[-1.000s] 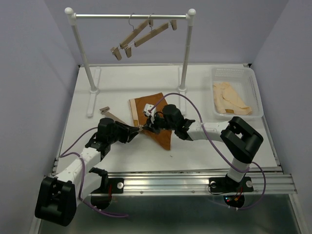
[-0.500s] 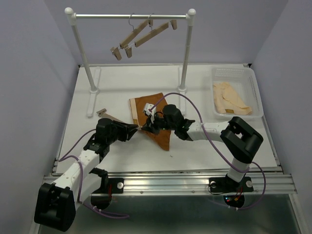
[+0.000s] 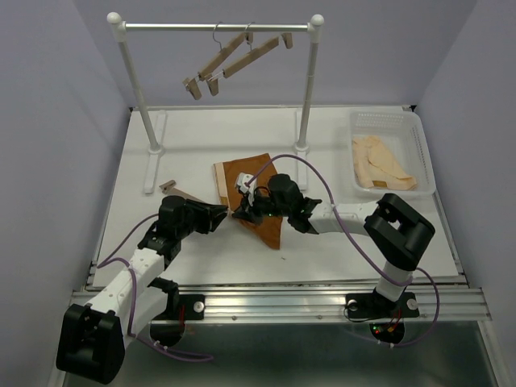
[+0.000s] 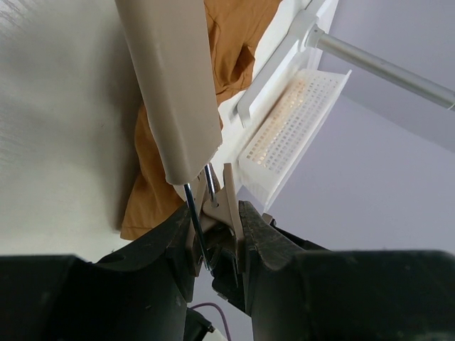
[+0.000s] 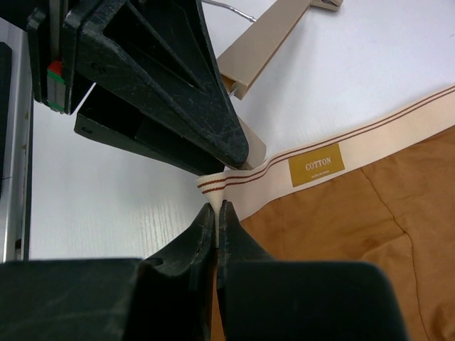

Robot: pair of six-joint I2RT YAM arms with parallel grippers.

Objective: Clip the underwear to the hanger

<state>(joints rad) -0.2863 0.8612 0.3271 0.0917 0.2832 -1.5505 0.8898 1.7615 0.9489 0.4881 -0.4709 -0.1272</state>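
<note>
The rust-brown underwear [image 3: 235, 172] lies spread on the table's middle; its tan waistband [image 5: 355, 138] carries a "COTTON" label. My right gripper [image 3: 239, 213] is shut on the waistband's folded corner [image 5: 215, 190] and holds it up against the left gripper. The light-wood hanger [image 3: 184, 193] lies slanted on the table left of the garment; its bar [image 4: 170, 85] shows close in the left wrist view. My left gripper [image 3: 225, 214] is shut on the hanger's end clip [image 4: 226, 206], squeezing its two wooden halves, right beside the waistband corner.
A white clothes rack [image 3: 218, 27] at the back carries two more wooden hangers [image 3: 242, 52]; its feet [image 3: 153, 149] stand on the table. A white basket [image 3: 419, 141] with pale cream garments [image 3: 379, 165] sits at the right. A purple cable [image 3: 290, 161] arches over the underwear.
The left arm has risen a little, shifting the hanger's far end with it. The right gripper has stayed nearly in place with the waistband corner.
</note>
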